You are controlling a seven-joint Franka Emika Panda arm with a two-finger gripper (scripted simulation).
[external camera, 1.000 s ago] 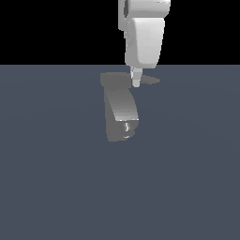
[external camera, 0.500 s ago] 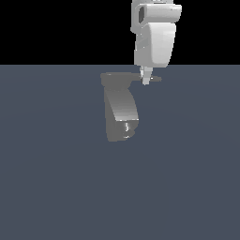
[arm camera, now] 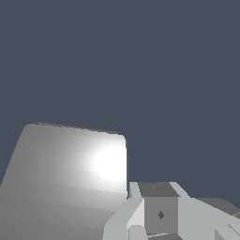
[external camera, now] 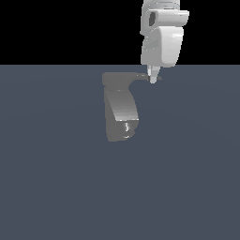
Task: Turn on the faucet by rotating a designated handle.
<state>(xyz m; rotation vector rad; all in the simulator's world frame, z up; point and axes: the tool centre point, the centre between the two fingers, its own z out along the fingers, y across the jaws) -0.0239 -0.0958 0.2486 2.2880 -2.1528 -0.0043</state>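
Observation:
The grey faucet (external camera: pixel 121 110) stands upright on the dark floor, with a shiny spot low on its body. Its thin dark handle (external camera: pixel 140 75) juts from the flat top toward the exterior view's right. My white gripper (external camera: pixel 153 78) hangs straight down, and its narrow fingertips touch the handle near its outer end. The fingers look pressed together with nothing between them. In the wrist view the faucet's flat top (arm camera: pixel 65 178) shows as a bright grey rounded slab, with my fingers (arm camera: pixel 140 215) beside it. The handle is partly hidden in the wrist view.
A flat dark blue-grey floor (external camera: pixel 187 178) spreads all around the faucet. Nothing else stands on it.
My gripper has moved toward the exterior view's right, out along the handle and slightly up. The handle now looks thinner, more edge-on.

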